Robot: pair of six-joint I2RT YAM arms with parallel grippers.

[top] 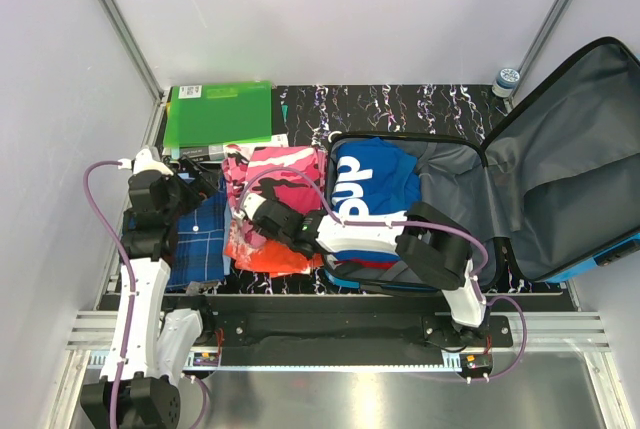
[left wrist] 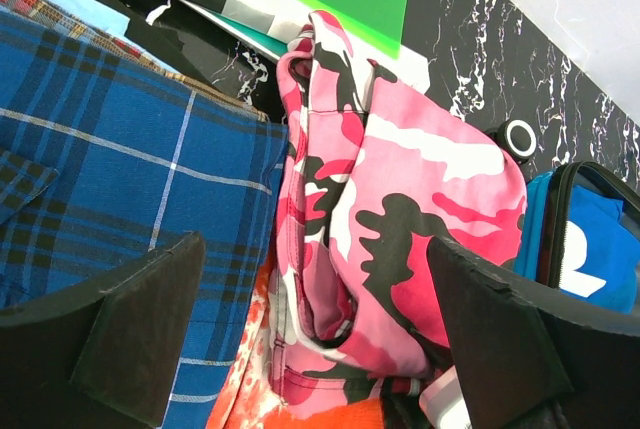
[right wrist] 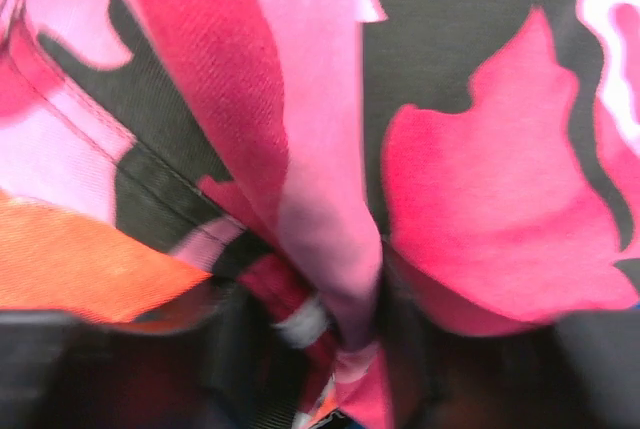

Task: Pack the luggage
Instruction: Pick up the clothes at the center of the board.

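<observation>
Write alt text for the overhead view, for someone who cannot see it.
The right gripper, reaching over the open luggage with a blue shirt inside, presses into a pink camouflage garment beside it. The left gripper hovers open near blue plaid cloth; green folders lie behind.

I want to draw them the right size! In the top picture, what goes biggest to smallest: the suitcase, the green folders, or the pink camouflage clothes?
1. Suitcase, lying open: biggest by far.
2-3. Green folders and pink camouflage clothes look about alike. The clothes are partly covered, so I can't rank these two.
</observation>
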